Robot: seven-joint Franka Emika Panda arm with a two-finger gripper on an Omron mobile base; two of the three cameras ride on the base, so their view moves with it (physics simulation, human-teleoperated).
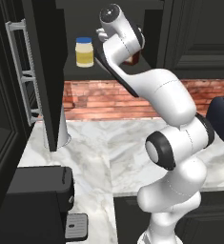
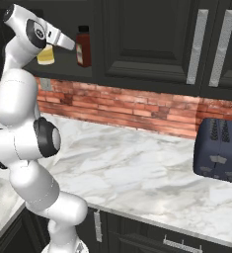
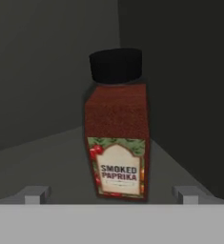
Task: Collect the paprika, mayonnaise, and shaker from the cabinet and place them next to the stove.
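Note:
The paprika, a dark red-brown bottle with a black cap and a "Smoked Paprika" label, stands upright on the shelf of the black cabinet. My gripper is open just in front of it, one fingertip on each side, touching nothing. In the right base view the paprika stands just beyond my hand. The mayonnaise, a pale-yellow jar with a blue lid, sits further left on the same shelf, apart from the hand. The shaker and the stove are out of view.
An open cabinet door hangs at the left, with a white cone-shaped object behind it on the marble counter. A dark toaster stands at the right. A black machine sits at the lower left.

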